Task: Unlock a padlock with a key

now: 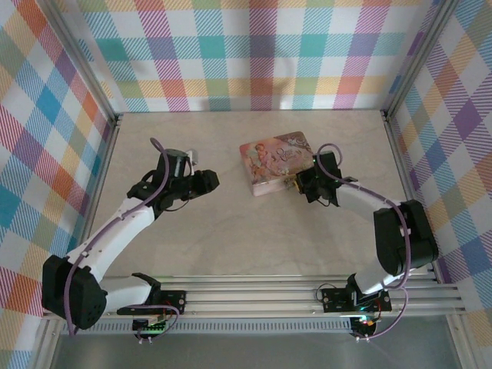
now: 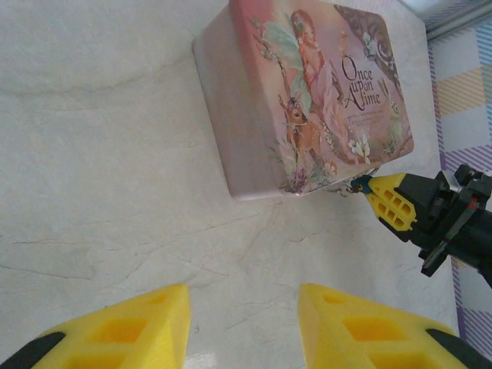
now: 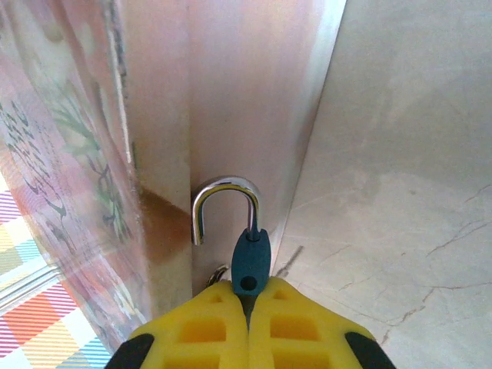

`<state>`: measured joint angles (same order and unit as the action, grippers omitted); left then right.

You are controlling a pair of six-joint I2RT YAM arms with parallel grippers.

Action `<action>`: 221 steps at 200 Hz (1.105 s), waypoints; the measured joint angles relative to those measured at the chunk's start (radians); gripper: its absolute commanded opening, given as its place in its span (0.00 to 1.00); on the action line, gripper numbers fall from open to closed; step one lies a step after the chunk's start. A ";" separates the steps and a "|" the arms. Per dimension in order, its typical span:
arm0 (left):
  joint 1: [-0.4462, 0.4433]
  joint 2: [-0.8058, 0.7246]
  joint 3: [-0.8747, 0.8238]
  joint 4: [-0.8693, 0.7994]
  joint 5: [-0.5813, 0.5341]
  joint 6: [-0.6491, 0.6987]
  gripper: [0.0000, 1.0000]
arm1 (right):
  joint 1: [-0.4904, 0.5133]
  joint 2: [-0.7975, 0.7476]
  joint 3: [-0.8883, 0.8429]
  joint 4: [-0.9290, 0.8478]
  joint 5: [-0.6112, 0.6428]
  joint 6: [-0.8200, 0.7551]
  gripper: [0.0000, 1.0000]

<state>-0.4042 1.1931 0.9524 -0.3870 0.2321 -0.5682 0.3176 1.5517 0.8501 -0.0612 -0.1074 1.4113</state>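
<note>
Silver-shackled padlock pinched in the right hand, against the tin

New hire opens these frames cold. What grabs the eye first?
The pink picture-printed tin mid-table, reading "Once upon a time" in the left wrist view. Next, the right end effector, shut on a small teal piece with a silver shackle looping above it against the tin's side. Loud plaid walls surround it all.

Finding: my right tool is at the near right corner of the pink picture-printed rectangular tin, which lies flat on the pale marbled tabletop. My left tool points at the tin from its left, apart from it.
</note>
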 measured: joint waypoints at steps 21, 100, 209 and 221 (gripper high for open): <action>0.000 -0.036 0.000 -0.020 -0.023 0.001 0.46 | -0.021 -0.024 0.008 -0.045 -0.040 -0.049 0.00; 0.001 -0.076 -0.029 -0.085 -0.031 0.005 0.53 | -0.103 -0.058 0.162 -0.494 -0.227 -0.592 0.00; -0.080 0.131 0.043 -0.055 0.014 -0.033 0.53 | -0.144 0.075 0.225 -0.928 0.106 -1.138 0.00; -0.096 0.147 0.065 -0.053 0.014 -0.032 0.54 | -0.155 0.093 0.254 -0.932 0.156 -1.182 0.00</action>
<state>-0.4999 1.3403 1.0176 -0.4404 0.2466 -0.6006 0.1627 1.6451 1.1046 -0.9928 0.0490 0.2291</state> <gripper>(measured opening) 0.534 0.065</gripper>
